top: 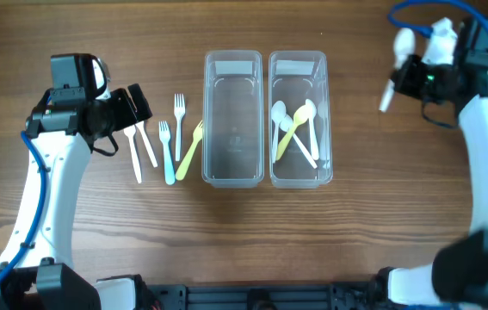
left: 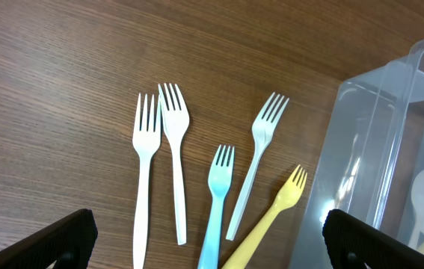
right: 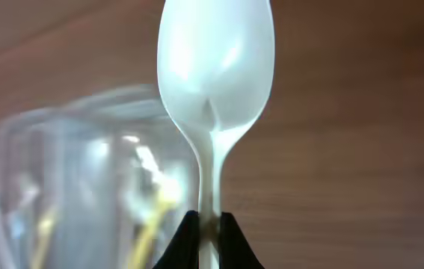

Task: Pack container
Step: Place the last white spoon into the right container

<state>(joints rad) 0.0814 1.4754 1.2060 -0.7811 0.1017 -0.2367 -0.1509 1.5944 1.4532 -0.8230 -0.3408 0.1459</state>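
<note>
Two clear plastic containers stand side by side mid-table. The left container point(top: 232, 120) holds nothing; the right container point(top: 299, 120) holds several white and yellow spoons point(top: 293, 131). Several forks lie left of them: two white forks point(left: 159, 149), a blue fork point(left: 217, 196), a pale fork point(left: 255, 161) and a yellow fork point(left: 271, 217). My left gripper point(left: 204, 243) is open above the forks, holding nothing. My right gripper point(right: 208, 228) is shut on the handle of a white spoon point(right: 215, 67), raised to the right of the containers point(top: 394, 73).
The wooden table point(top: 373, 224) carries the containers in the middle and the forks at left. The right container shows blurred at the left of the right wrist view point(right: 84, 187). Both arms stand at the table's sides.
</note>
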